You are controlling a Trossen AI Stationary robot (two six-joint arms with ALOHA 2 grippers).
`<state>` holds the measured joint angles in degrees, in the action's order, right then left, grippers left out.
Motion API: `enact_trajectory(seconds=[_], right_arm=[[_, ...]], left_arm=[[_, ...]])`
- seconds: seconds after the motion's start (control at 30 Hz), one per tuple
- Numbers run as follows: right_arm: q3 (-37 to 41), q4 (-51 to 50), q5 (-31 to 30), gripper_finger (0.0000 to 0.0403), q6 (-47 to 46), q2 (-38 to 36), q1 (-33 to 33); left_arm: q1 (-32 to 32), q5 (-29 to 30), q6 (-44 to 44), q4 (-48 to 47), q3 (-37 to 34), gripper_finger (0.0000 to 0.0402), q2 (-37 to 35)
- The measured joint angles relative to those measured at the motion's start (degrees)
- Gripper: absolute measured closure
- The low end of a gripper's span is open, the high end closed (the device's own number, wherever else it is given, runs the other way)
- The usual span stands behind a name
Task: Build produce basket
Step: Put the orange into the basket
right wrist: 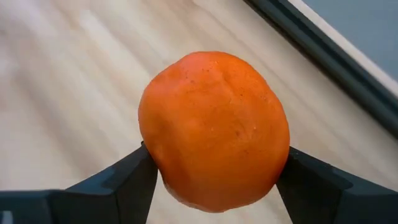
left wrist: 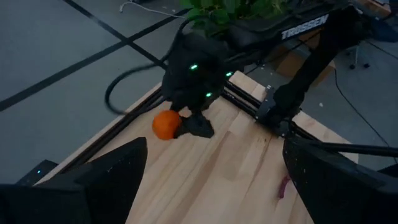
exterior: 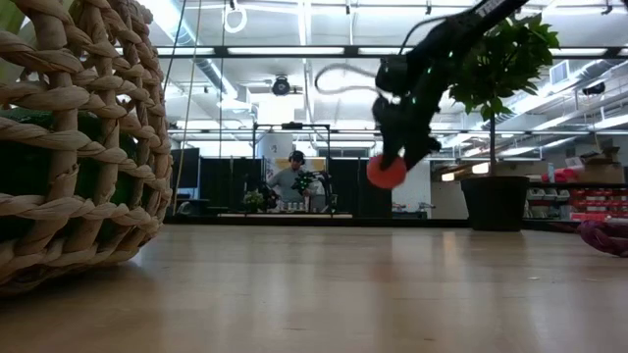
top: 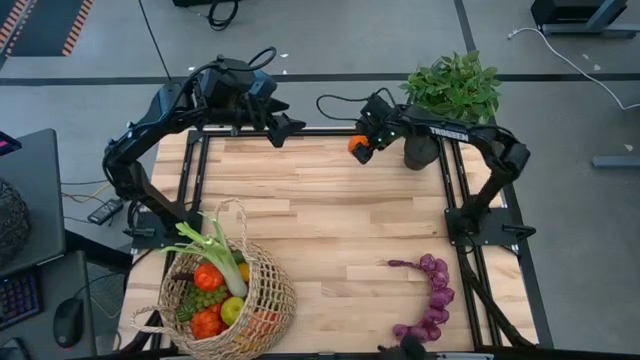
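Orange (right wrist: 214, 130) clamped between right claw (top: 362, 146) fingers, above table.

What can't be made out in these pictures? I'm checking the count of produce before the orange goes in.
- Basket contents: the high view shows only the top layer; the leek and upper pieces cover whatever lies beneath.
- Low view: the wicker wall hides the inside.
- Purple onions: the low view cuts them off.
- Orange: its far side is hidden in the right gripper.
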<state>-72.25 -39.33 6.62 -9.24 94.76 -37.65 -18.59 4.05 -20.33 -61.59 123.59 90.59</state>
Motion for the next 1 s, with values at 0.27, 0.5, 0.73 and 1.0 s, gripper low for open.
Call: enact_trajectory(seconds=[0.27, 0.5, 0.73, 1.0], right_arm=[[0.0, 4.9, 1.8, 0.0114, -10.5, -9.6, 10.0], [0.0, 14.3, -5.9, 0.0114, -11.9, -12.7, 26.2], [-0.3, 32.1, -17.7, 0.0112, -19.1, -11.5, 38.8], [-10.9, 33.1, -28.8, 0.0111, -20.6, -3.5, 47.3]], left_arm=[[0.0, -4.5, 1.7, 1.5, 0.0, 0.0021, -4.5], [1.7, -5.5, 4.5, 1.5, 0.1, 0.0021, -9.5], [3.4, -6.7, 3.6, 1.5, 0.0, 0.0021, -13.3], [4.5, -7.2, 1.2, 1.3, 0.1, 0.0021, -14.5]])
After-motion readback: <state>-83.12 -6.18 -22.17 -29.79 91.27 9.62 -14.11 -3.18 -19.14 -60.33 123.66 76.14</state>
